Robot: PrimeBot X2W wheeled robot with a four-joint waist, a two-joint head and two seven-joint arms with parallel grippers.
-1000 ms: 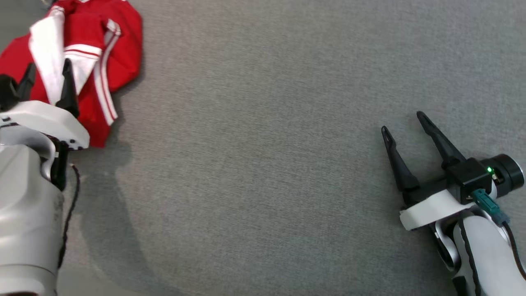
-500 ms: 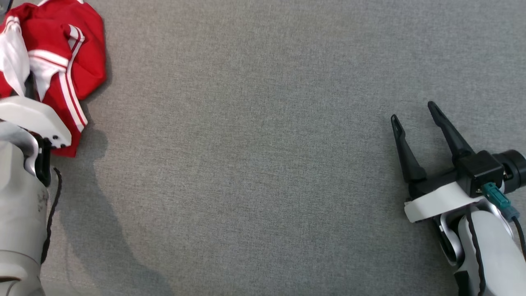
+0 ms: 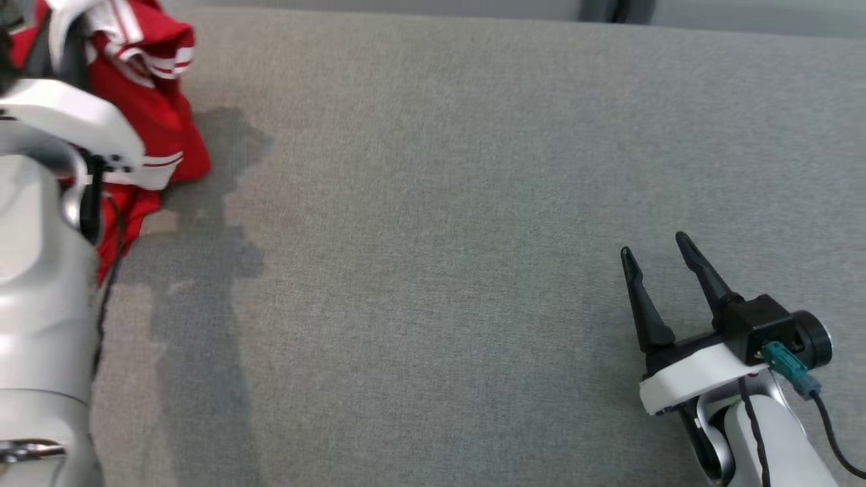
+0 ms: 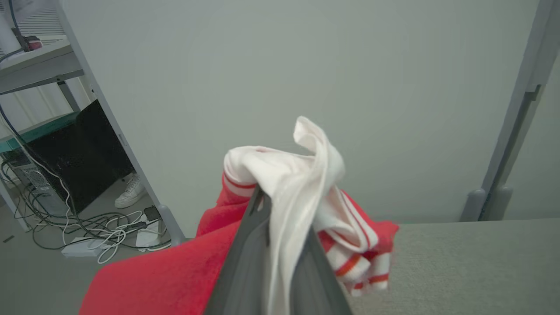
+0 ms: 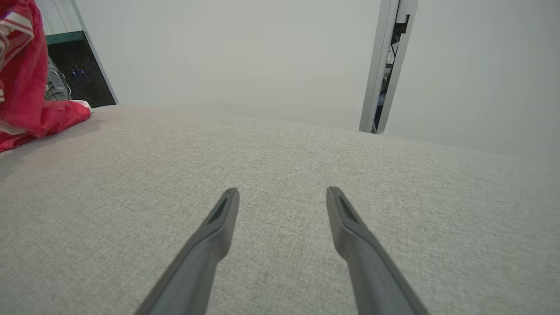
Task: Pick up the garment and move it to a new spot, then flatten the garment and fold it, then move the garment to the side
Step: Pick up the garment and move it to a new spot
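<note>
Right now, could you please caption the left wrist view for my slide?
Left end effector shut on a white fold of the red-and-white garment.

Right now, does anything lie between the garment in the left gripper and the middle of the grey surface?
Nothing visible does. The left gripper is shut on the red and white garment at the left end of the grey surface; from there to the open right gripper lies just a shadow.
</note>
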